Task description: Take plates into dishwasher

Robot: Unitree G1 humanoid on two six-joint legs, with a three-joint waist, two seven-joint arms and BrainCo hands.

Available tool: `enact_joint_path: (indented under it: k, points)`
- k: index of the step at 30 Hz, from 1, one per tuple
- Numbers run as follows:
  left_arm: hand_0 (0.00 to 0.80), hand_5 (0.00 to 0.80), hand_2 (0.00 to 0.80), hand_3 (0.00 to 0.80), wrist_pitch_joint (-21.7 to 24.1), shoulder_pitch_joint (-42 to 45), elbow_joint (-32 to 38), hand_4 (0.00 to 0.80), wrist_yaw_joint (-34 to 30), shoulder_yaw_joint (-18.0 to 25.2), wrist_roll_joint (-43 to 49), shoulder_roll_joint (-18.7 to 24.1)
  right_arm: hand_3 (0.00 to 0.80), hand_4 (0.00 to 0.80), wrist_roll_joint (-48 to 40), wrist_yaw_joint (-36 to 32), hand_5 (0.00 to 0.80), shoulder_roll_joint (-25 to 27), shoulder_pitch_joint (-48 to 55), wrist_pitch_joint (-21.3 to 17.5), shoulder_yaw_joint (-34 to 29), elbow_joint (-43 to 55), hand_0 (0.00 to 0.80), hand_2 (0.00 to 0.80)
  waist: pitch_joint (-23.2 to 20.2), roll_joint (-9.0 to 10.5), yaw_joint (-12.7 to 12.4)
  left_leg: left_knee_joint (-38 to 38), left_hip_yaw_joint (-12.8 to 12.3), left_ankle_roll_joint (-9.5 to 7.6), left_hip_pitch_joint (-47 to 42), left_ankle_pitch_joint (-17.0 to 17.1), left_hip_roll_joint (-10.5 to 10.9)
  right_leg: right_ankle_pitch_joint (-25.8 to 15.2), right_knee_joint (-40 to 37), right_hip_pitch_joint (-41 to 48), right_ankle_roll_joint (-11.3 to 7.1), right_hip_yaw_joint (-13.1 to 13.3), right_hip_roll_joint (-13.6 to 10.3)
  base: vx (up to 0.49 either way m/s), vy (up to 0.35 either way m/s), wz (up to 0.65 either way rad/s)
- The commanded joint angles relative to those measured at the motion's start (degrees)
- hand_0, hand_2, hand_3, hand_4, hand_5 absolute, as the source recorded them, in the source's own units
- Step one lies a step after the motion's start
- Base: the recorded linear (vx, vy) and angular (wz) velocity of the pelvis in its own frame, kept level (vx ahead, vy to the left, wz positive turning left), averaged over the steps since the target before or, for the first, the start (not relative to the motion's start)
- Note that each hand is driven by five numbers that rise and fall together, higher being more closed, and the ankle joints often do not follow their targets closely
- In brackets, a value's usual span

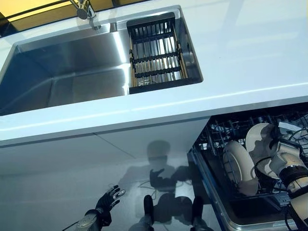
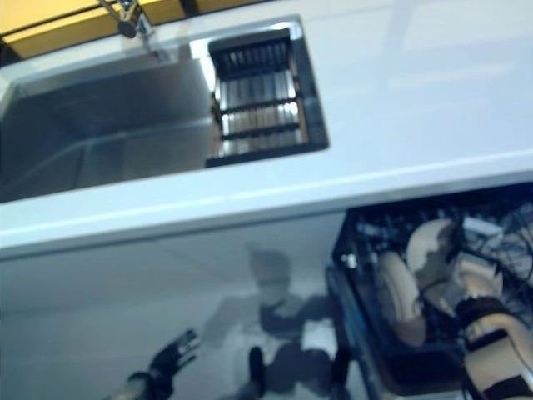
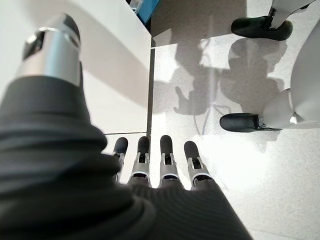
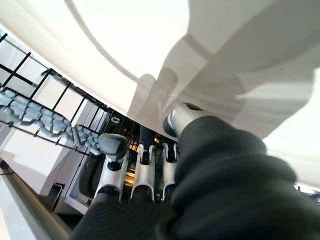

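Observation:
The dishwasher's dark wire rack (image 1: 216,144) is pulled out under the counter at the lower right. One white plate (image 1: 239,166) stands upright in it. My right hand (image 1: 281,161) reaches into the rack and holds a second white plate (image 1: 259,139) just behind the first. In the right wrist view this plate (image 4: 125,45) fills the space above the hand, with the thumb (image 4: 182,120) on its face and the fingers (image 4: 112,155) behind its rim. My left hand (image 1: 108,199) hangs low by the cabinet front, open and empty; it also shows in the left wrist view (image 3: 160,160).
A steel sink (image 1: 62,72) is set in the white counter (image 1: 240,57), with a black drain basket (image 1: 156,55) at its right end and a faucet (image 1: 84,8) behind. A white cabinet front (image 1: 96,159) lies left of the dishwasher.

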State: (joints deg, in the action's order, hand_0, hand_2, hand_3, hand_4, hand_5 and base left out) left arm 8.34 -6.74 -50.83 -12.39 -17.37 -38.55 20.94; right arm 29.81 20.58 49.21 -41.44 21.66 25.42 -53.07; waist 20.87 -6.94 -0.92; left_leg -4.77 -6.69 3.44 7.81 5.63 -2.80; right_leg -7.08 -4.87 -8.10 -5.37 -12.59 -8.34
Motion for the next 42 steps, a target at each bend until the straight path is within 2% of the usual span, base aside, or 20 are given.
enact_joint_path:
  k: [1,5,6,7,8,15,28,37,42]
  points:
    - [0.000,0.000,0.000,0.000,2.43,-1.73,0.49,0.000,0.13,-3.67,-0.67,1.07,0.800,0.800,-0.16,2.32,0.800,5.27,-5.95,1.20,3.60,-2.65,0.800,0.800,-0.86,2.25,-0.66,-0.23,-0.42,-2.47,2.13,-0.20,4.52,-0.58,2.77,-2.50,-1.48,1.08,0.85,0.000,0.000,0.00]
    - [0.000,0.000,0.000,0.000,2.46,-1.69,0.61,0.000,0.07,-3.69,-0.71,1.11,0.791,0.791,-0.78,2.10,0.791,5.97,-5.76,0.85,3.26,-3.28,0.791,0.791,-0.84,2.13,-0.63,-0.23,-0.57,-2.43,2.18,-0.11,4.49,-0.67,2.82,-2.60,-1.54,1.00,0.77,0.000,0.000,0.00]
    - [0.000,0.000,0.000,0.000,2.40,-1.73,0.65,0.000,0.14,-3.76,-0.90,1.15,0.427,0.427,-1.50,2.50,0.427,6.07,-5.80,0.76,3.14,-3.38,0.427,0.427,-0.84,2.13,-0.58,-0.23,-0.62,-2.43,2.13,-0.13,4.46,-0.69,2.81,-2.60,-1.56,0.99,0.73,0.000,0.000,0.00]
    - [0.000,0.000,0.000,0.000,2.38,-1.73,0.67,0.000,0.18,-3.78,-0.96,1.15,0.144,0.144,-1.61,2.62,0.144,6.09,-5.81,0.81,3.13,-3.36,0.144,0.144,-0.84,2.14,-0.57,-0.23,-0.64,-2.43,2.12,-0.14,4.45,-0.69,2.82,-2.60,-1.56,0.98,0.73,0.000,0.000,0.00]
    - [0.000,0.000,0.000,0.000,2.46,-1.60,0.67,0.000,0.07,-3.70,-1.17,1.21,0.000,0.000,-1.95,2.40,0.000,6.22,-5.70,0.74,2.85,-3.41,0.000,0.000,-0.88,2.12,-0.50,-0.23,-0.71,-2.42,2.03,-0.19,4.45,-0.69,2.86,-2.60,-1.59,1.00,0.71,0.000,0.000,0.00]
    - [0.000,0.000,0.000,0.000,2.37,-1.12,0.77,0.000,-0.27,-3.08,-0.56,1.44,0.000,0.000,-1.90,2.09,0.000,6.43,-3.82,1.72,1.49,-2.19,0.000,0.000,-1.50,2.99,-0.34,-0.23,-1.01,-2.48,1.41,-0.46,4.25,-0.73,2.77,-2.02,-1.71,0.92,0.79,0.000,0.000,0.00]
    - [0.000,0.000,0.000,0.000,2.05,-0.49,-0.20,0.000,-0.24,-2.34,0.72,1.10,0.000,0.000,0.67,1.08,0.000,7.27,-1.06,-0.50,0.04,3.91,0.000,0.000,-3.04,4.89,0.92,-0.23,-1.68,-2.32,-0.21,-1.20,3.47,-0.66,2.22,-0.63,-1.74,2.03,1.57,0.011,0.007,0.00]
    - [0.000,0.000,0.000,0.000,1.69,1.13,-2.19,0.000,0.61,0.80,3.63,-1.34,0.000,0.000,1.98,-8.32,0.000,5.16,14.93,-4.31,-8.20,18.06,0.000,0.000,-6.05,7.87,3.91,-0.23,-3.02,-2.16,-2.73,-2.23,2.33,0.01,2.08,1.56,-1.67,3.96,2.64,0.088,0.029,-0.06]
    - [0.000,0.000,0.000,0.000,1.63,2.17,-2.99,0.000,0.70,2.81,5.70,-2.64,0.000,0.000,3.79,-14.60,0.000,1.61,23.97,-6.05,-12.79,24.00,0.000,0.000,-7.26,9.25,5.11,-0.23,-4.14,-2.10,-4.22,-2.69,1.54,0.20,2.01,2.67,-1.69,4.58,2.84,0.075,0.017,-0.10]
